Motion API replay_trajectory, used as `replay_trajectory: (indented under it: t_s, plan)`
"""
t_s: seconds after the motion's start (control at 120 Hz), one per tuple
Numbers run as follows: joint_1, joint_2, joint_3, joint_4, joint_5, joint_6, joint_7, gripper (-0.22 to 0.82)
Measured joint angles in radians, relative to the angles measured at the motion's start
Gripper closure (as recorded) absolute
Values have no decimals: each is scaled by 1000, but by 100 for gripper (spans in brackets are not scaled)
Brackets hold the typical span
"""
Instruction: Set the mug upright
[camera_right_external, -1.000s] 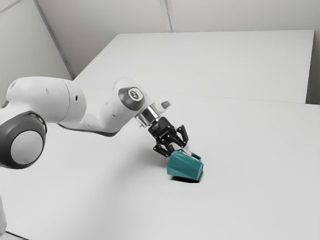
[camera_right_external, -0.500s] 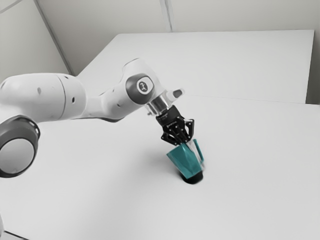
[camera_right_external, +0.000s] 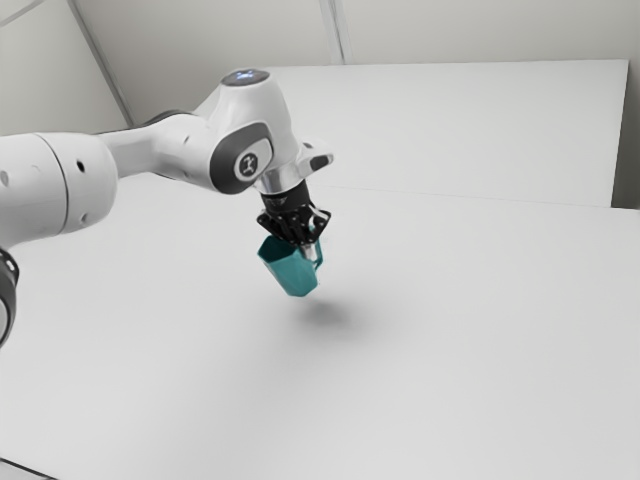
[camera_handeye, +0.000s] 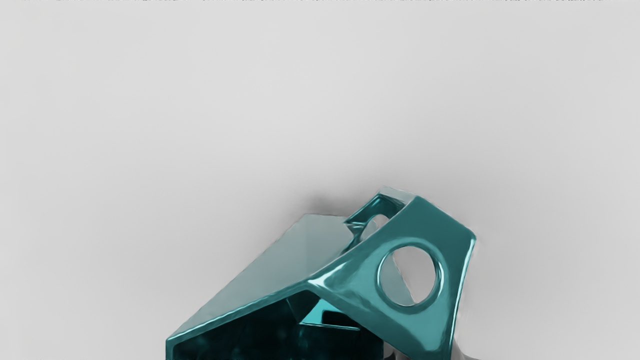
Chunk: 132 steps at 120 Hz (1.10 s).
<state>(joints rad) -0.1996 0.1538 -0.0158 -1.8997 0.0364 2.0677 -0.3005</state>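
Observation:
The teal faceted mug (camera_right_external: 290, 272) hangs above the table in the exterior view, tilted, its mouth toward the upper left and its base lower right. My gripper (camera_right_external: 308, 246) comes down from above, shut on the mug on its handle side. In the wrist view the mug (camera_handeye: 280, 255) shows its dark inside and a handle pierced by round holes. Bits of the gripper (camera_handeye: 426, 353) appear at the bottom edge, on either side of the handle's lower part; the rest of the grip is hidden behind the mug.
The white table (camera_right_external: 460, 330) spreads under and around the mug, with a soft shadow below it. Pale walls (camera_right_external: 480, 30) stand behind the table.
The mug has risen off the table in my gripper and moved toward the exterior view's left. It has turned from lying on its side to a steeper tilt, mouth higher.

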Motion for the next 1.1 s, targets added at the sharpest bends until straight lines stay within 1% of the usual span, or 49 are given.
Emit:
replay_trajectory:
  t_s: [0.125,0.2,0.475,0.758,0.95,1.017,1.1]
  plan:
    - [58,-12,2,-51,49,33,-8,79]
    - [75,-14,2,-69,62,52,-8,79]
    - [86,-49,19,-176,68,85,-6,79]
    - [85,-30,22,-219,54,123,-10,79]
    - [86,-59,22,-219,45,116,-5,37]
    - [86,-86,23,-218,44,104,-4,27]
    - [86,-117,23,-216,44,91,-2,18]
